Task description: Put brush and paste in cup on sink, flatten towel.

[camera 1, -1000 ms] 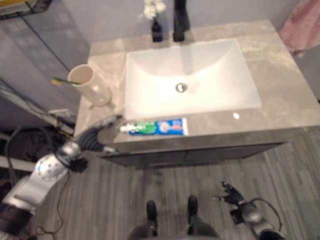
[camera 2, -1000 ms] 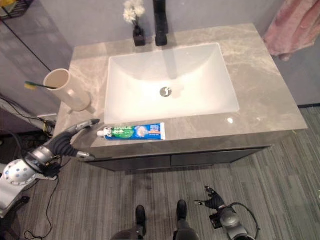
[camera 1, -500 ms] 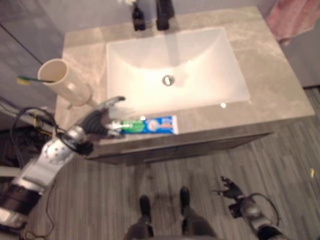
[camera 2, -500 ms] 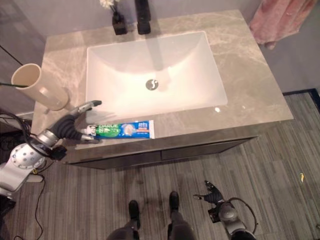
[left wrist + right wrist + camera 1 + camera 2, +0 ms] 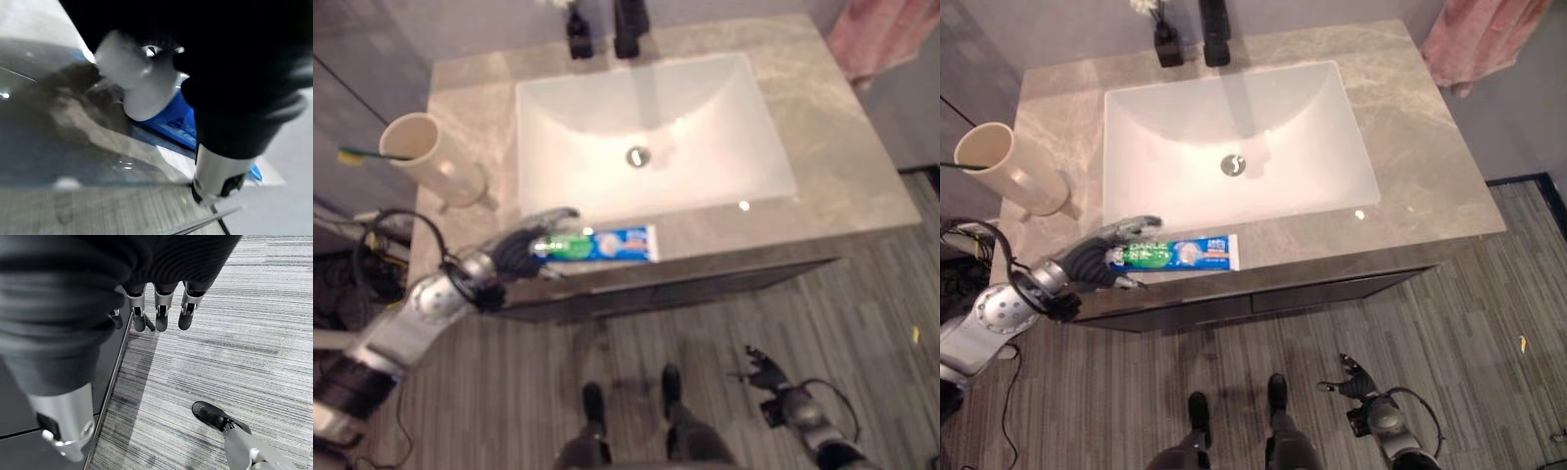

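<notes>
A blue and green toothpaste tube [image 5: 602, 244] with a white cap [image 5: 139, 83] lies along the counter's front edge. My left hand [image 5: 1087, 262] is at its cap end, open. Its fingers [image 5: 1139, 224] arch over the cap and the thumb [image 5: 217, 171] sits below, at the counter's edge. A cream cup [image 5: 429, 157] stands at the counter's left end with a toothbrush [image 5: 352, 154] sticking out of it. A pink towel [image 5: 1474, 39] hangs beyond the counter's far right corner. My right hand [image 5: 1349, 377] hangs low over the floor, its fingers [image 5: 161, 320] straight and empty.
A white basin [image 5: 705, 137] takes up the middle of the grey stone counter [image 5: 842, 166]. A black faucet [image 5: 626, 20] and a small black vase [image 5: 1167, 44] with white flowers stand behind it. A dark cabinet front [image 5: 1332, 289] sits below the counter, above striped grey flooring.
My left hand has moved right along the counter's front edge, from short of the tube to around its cap end. The tube lies where it was. The view has shifted.
</notes>
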Available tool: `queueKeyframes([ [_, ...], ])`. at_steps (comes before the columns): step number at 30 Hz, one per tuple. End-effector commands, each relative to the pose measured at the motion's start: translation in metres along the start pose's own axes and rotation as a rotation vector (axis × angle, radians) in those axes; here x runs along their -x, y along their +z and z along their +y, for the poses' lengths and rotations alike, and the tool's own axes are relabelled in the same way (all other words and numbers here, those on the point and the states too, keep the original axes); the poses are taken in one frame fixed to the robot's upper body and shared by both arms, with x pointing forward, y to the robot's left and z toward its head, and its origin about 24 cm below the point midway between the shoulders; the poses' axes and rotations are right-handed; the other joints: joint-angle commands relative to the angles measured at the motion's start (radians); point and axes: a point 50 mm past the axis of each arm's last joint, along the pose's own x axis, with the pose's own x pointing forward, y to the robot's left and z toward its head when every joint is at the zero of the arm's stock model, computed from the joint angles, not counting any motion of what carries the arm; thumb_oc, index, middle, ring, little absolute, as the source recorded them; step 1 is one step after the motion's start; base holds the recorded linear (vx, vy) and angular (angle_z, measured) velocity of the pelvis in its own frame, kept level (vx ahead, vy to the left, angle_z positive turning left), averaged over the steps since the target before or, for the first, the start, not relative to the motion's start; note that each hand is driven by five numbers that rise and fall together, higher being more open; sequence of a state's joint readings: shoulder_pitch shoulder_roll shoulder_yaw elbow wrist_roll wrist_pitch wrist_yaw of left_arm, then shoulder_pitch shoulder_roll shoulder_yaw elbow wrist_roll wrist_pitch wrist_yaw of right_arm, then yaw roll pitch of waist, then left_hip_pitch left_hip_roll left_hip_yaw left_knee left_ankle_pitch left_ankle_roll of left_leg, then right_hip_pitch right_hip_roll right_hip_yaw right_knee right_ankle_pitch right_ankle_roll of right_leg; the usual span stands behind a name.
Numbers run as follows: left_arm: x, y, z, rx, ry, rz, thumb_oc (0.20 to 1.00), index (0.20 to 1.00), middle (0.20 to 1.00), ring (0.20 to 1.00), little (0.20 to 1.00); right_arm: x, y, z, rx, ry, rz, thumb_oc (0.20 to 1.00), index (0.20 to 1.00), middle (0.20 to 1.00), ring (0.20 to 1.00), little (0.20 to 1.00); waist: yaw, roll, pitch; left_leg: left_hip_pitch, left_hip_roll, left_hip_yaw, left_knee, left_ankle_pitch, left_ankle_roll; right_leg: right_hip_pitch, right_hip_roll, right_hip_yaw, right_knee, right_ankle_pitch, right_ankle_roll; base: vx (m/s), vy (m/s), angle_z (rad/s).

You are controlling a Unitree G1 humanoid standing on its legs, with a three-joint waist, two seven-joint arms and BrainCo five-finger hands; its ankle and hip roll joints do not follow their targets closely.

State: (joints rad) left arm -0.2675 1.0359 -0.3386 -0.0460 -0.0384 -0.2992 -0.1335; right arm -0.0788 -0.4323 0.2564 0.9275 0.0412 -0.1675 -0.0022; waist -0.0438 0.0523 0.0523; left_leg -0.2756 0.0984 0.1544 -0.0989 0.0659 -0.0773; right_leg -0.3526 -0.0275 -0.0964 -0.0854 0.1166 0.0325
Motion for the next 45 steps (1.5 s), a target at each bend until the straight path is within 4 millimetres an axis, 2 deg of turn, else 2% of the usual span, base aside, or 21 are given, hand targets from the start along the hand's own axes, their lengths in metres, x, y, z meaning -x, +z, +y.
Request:
queueKeyframes([
  [1,-0.006,0.009,0.011,-0.074,0.008,-0.049,0.2,0.2,0.2,0.2,0.2,0.001,0.004,0.005,-0.011,0.002,-0.037,1.0,1.0,1.0,1.0,1.0,0.0,-0.017,-0.022,0.037,0.03,-0.076,0.012,-0.044,0.004,0.047,-0.056,-0.045,-0.002,-0.092,0.086,0.0,0.0,0.0],
  [17,-0.008,0.013,0.02,-0.131,0.106,-0.066,0.2,0.2,0.2,0.2,0.2,0.006,-0.008,0.016,-0.029,0.018,0.005,1.0,1.0,1.0,1.0,1.0,0.006,-0.024,-0.041,0.081,0.022,-0.096,0.012,-0.06,0.01,0.11,-0.066,-0.071,-0.002,-0.108,0.088,0.0,0.007,0.02],
  [22,-0.007,0.022,0.031,-0.135,0.241,-0.106,0.2,0.2,0.2,0.2,0.2,0.006,-0.009,0.016,-0.086,-0.008,0.006,1.0,1.0,1.0,1.0,1.0,0.015,-0.036,-0.056,0.102,0.024,-0.115,0.012,-0.066,0.009,0.148,-0.067,-0.095,-0.002,-0.119,0.087,-0.03,0.017,0.14],
  [23,-0.005,0.024,0.034,-0.108,0.322,-0.119,0.2,0.2,0.2,0.2,0.2,0.006,-0.008,0.015,-0.125,-0.025,-0.002,1.0,1.0,1.0,1.0,1.0,0.018,-0.042,-0.063,0.113,0.024,-0.12,0.012,-0.071,0.009,0.165,-0.067,-0.104,-0.002,-0.123,0.086,-0.05,0.029,0.15],
  [26,0.002,0.023,0.037,-0.079,0.413,-0.113,0.2,0.2,0.2,0.2,0.2,0.007,-0.001,0.01,-0.148,-0.048,-0.041,1.0,1.0,1.0,1.0,1.0,0.02,-0.048,-0.07,0.127,0.026,-0.124,0.012,-0.076,0.011,0.183,-0.067,-0.111,-0.002,-0.129,0.084,-0.02,0.023,0.1],
  [28,0.009,0.025,0.041,-0.045,0.522,-0.12,0.2,0.2,0.2,0.2,0.2,0.007,0.022,-0.006,-0.194,-0.109,-0.148,1.0,1.0,1.0,1.0,1.0,0.024,-0.057,-0.081,0.145,0.026,-0.13,0.012,-0.085,0.014,0.21,-0.068,-0.125,-0.002,-0.136,0.084,-0.03,0.037,0.05],
  [29,0.009,0.025,0.041,-0.045,0.522,-0.12,0.2,0.2,0.2,0.2,0.2,0.007,0.022,-0.006,-0.194,-0.109,-0.148,1.0,1.0,1.0,1.0,1.0,0.024,-0.057,-0.081,0.145,0.026,-0.13,0.012,-0.085,0.014,0.21,-0.068,-0.125,-0.002,-0.136,0.084,-0.02,0.024,0.09],
  [31,0.013,0.024,0.045,-0.05,0.59,-0.11,0.2,0.2,0.2,0.2,0.2,0.011,0.046,-0.02,-0.196,-0.147,-0.262,1.0,1.0,1.0,1.0,1.0,0.023,-0.058,-0.087,0.16,0.024,-0.134,0.012,-0.091,0.016,0.231,-0.07,-0.132,-0.002,-0.14,0.083,-0.04,0.044,0.1],
  [32,0.015,0.025,0.051,-0.055,0.658,-0.111,0.2,0.2,0.2,0.2,0.2,0.018,0.077,-0.036,-0.2,-0.193,-0.411,1.0,1.0,1.0,1.0,1.0,0.024,-0.061,-0.094,0.17,0.021,-0.137,0.012,-0.096,0.02,0.245,-0.074,-0.138,-0.002,-0.142,0.083,-0.05,0.055,0.12],
  [37,0.02,0.029,0.064,-0.109,0.755,-0.117,0.2,0.2,0.2,0.2,0.2,0.045,0.151,-0.065,-0.279,-0.259,-0.768,1.0,1.0,1.0,1.0,1.0,0.028,-0.057,-0.111,0.191,0.013,-0.138,0.012,-0.108,0.03,0.269,-0.082,-0.142,-0.002,-0.143,0.083,-0.05,0.056,0.09],
  [38,0.02,0.029,0.064,-0.109,0.756,-0.117,0.2,0.2,0.2,0.2,0.2,0.045,0.151,-0.065,-0.279,-0.258,-0.769,1.0,1.0,1.0,1.0,1.0,0.029,-0.056,-0.109,0.193,0.012,-0.137,0.012,-0.108,0.031,0.271,-0.082,-0.141,-0.002,-0.143,0.083,-0.03,0.041,0.02],
  [41,0.019,0.036,0.072,-0.139,0.783,-0.149,0.2,0.2,0.2,0.2,0.2,0.068,0.202,-0.072,-0.278,-0.246,-1.009,1.0,1.0,1.0,1.0,1.0,0.038,-0.054,-0.121,0.2,0.007,-0.135,0.012,-0.111,0.036,0.276,-0.086,-0.137,-0.002,-0.14,0.083,-0.04,0.048,-0.02],
  [42,0.017,0.044,0.076,-0.141,0.79,-0.194,0.2,0.2,0.2,0.2,0.2,0.083,0.23,-0.071,-0.307,-0.211,-1.148,1.0,1.0,1.0,1.0,1.0,0.045,-0.055,-0.128,0.201,0.005,-0.138,0.012,-0.111,0.037,0.281,-0.087,-0.136,-0.002,-0.141,0.081,-0.05,0.039,-0.07],
  [43,0.016,0.046,0.076,-0.13,0.79,-0.207,0.2,0.2,0.2,0.2,0.2,0.089,0.242,-0.068,-0.339,-0.18,-1.204,1.0,1.0,1.0,1.0,1.0,0.047,-0.055,-0.13,0.202,0.004,-0.14,0.012,-0.11,0.037,0.284,-0.087,-0.136,-0.002,-0.142,0.08,-0.03,0.025,-0.07],
  [44,0.016,0.046,0.076,-0.131,0.791,-0.208,0.2,0.2,0.2,0.2,0.2,0.089,0.243,-0.068,-0.34,-0.179,-1.206,1.0,1.0,1.0,1.0,1.0,0.046,-0.056,-0.129,0.202,0.003,-0.141,0.012,-0.11,0.037,0.284,-0.087,-0.137,-0.002,-0.142,0.08,-0.02,0.013,-0.03],
  [45,0.014,0.051,0.078,-0.114,0.794,-0.244,0.2,0.2,0.2,0.2,0.2,0.1,0.264,-0.063,-0.397,-0.102,-1.304,1.0,1.0,1.0,1.0,1.0,0.051,-0.056,-0.13,0.204,0.002,-0.147,0.012,-0.109,0.038,0.291,-0.088,-0.138,-0.002,-0.143,0.078,0.0,0.0,0.0],
])
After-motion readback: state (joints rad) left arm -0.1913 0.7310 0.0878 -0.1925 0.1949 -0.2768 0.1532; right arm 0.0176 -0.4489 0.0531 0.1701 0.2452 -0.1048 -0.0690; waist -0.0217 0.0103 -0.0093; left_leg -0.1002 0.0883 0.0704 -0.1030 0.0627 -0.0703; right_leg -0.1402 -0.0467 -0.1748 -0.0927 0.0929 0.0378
